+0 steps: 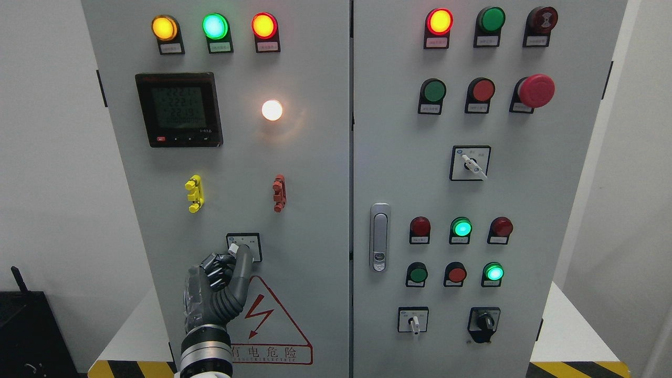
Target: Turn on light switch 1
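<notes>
On the lower part of the cabinet's left door sits a small selector switch on a black-framed white plate. My left hand reaches up from the bottom edge and covers the switch's knob. Its fingers are curled around the knob, with the other fingers folded at the left. The knob's position is mostly hidden by the hand. Higher on the same door a round white lamp glows. My right arm does not show.
The left door carries yellow, green and red lit lamps, a digital meter, a yellow and a red clip, and a warning triangle. The right door holds more lamps, buttons, a red mushroom button, further selector switches and a door handle.
</notes>
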Robot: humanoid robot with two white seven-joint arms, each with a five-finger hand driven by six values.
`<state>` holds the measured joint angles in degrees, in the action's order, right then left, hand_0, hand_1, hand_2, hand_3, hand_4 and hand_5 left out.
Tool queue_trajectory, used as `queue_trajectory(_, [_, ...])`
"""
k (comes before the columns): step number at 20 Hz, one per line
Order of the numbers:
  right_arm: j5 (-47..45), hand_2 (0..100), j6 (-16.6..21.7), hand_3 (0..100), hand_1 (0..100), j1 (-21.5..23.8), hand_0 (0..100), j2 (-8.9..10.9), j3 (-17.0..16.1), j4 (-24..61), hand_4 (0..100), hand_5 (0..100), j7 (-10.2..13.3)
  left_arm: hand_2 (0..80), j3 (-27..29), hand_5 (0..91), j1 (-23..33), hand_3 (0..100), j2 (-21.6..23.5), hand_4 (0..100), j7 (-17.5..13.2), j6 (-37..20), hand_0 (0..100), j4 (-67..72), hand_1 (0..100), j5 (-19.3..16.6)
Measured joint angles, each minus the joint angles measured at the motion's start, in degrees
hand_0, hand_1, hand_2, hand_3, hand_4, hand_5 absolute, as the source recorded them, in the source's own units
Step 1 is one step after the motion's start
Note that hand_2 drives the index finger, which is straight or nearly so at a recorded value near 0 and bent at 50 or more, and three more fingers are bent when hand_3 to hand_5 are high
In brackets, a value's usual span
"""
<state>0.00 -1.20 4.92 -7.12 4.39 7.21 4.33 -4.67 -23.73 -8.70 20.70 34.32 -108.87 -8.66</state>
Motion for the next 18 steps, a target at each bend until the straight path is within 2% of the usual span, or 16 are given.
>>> queue_trajectory(4, [0.0,0,0.0,0,0,0.0,0,0.0,0.0,0.0,0,0,0.0,64.5,0.0,89.4,0.0,100,0.0,98,0.3,-0.3,84,0.0,47,0.0])
queue_trajectory(7, [0.0,0,0.0,0,0,0.0,0,0.0,0.0,0.0,0,0,0.0,64.7,0.0,89.4,0.0,100,0.0,98,0.4,-0.3,78,0.1,46,0.0])
queue_trajectory(12, [0.0,0,0.0,0,0,0.0,0,0.0,0.0,0.0,0,0,0.0,65.2,0.0,89.4,0.1,100,0.0,98,0.4,0.0,62,0.1,44,0.0])
queue_trajectory(18, [0.0,0,0.0,0,0,0.0,0,0.0,0.0,0.0,0,0,0.0,65.4,0.0,89.4,0.1,100,0.0,98,0.4,0.1,49,0.1,41,0.0])
